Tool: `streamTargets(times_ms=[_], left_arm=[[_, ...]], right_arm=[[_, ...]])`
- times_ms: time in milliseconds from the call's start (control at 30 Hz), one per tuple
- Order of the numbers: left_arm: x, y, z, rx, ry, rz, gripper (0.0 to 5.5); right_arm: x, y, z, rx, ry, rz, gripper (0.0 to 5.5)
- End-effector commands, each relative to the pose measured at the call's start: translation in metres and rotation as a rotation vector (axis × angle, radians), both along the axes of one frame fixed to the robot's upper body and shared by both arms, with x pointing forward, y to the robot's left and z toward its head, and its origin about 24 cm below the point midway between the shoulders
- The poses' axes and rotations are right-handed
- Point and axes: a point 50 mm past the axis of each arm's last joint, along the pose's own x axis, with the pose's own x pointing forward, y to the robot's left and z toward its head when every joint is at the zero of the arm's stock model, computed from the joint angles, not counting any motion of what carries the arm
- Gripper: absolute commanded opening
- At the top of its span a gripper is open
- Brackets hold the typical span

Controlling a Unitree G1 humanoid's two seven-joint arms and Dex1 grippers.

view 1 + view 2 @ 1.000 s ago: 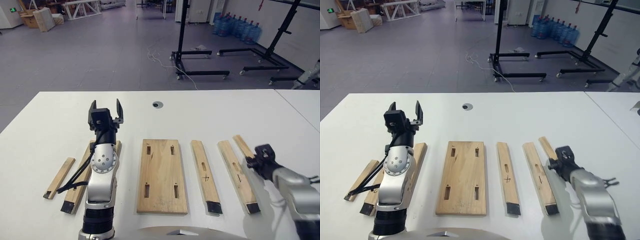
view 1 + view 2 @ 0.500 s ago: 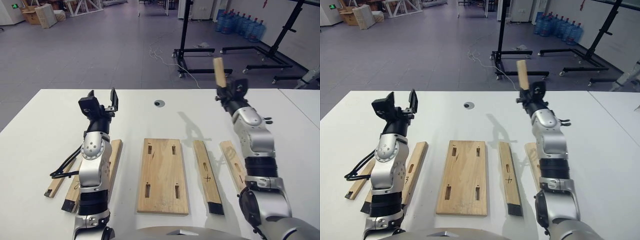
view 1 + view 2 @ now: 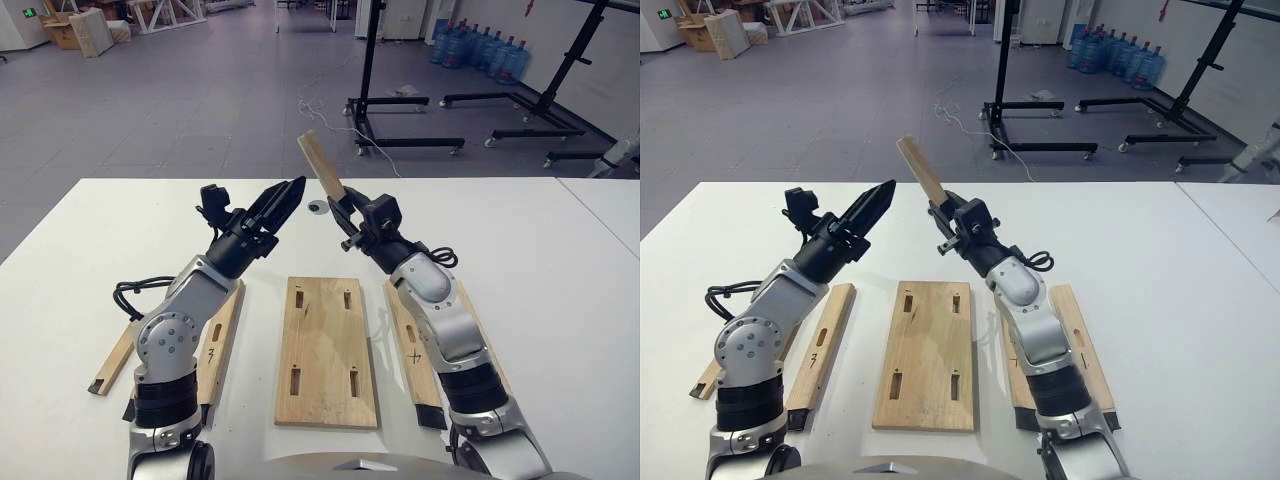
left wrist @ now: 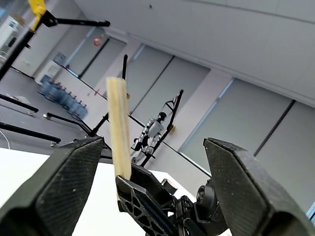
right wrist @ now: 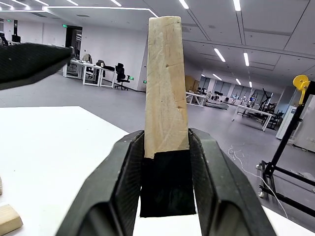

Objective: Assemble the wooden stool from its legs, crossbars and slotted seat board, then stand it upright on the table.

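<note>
A black-tipped wooden bar is held aloft by the right gripper, its dark end clamped between both fingers, as seen from the right wrist. From the left wrist, the left gripper is seen spread wide, aimed at the bar without touching it. From the head, the slotted seat board is shown flat on the white table, its 4 slots facing up, with a leg just beside it.
</note>
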Motion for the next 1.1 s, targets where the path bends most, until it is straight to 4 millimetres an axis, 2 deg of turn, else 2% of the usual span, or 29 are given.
streamTargets(times_ms=[33,267,500,867,1100], left_arm=[[0.012,0.0,-0.001,0.012,0.05,0.04,3.71],[0.018,0.0,-0.001,0.032,0.054,0.039,3.71],[0.02,-0.001,0.003,0.059,0.03,0.064,3.71],[0.022,-0.001,0.0,0.075,0.028,0.088,2.18],[0.018,-0.003,-0.001,0.105,0.005,0.09,1.17]], right_arm=[[-0.01,0.01,0.011,0.028,-0.027,0.161,1.3],[-0.013,0.012,0.006,-0.022,-0.012,0.253,1.3],[-0.014,0.009,-0.005,-0.061,0.025,0.273,1.3],[-0.016,0.004,-0.017,-0.102,0.048,0.265,1.3],[-0.012,0.003,-0.014,-0.107,0.044,0.268,1.3]])
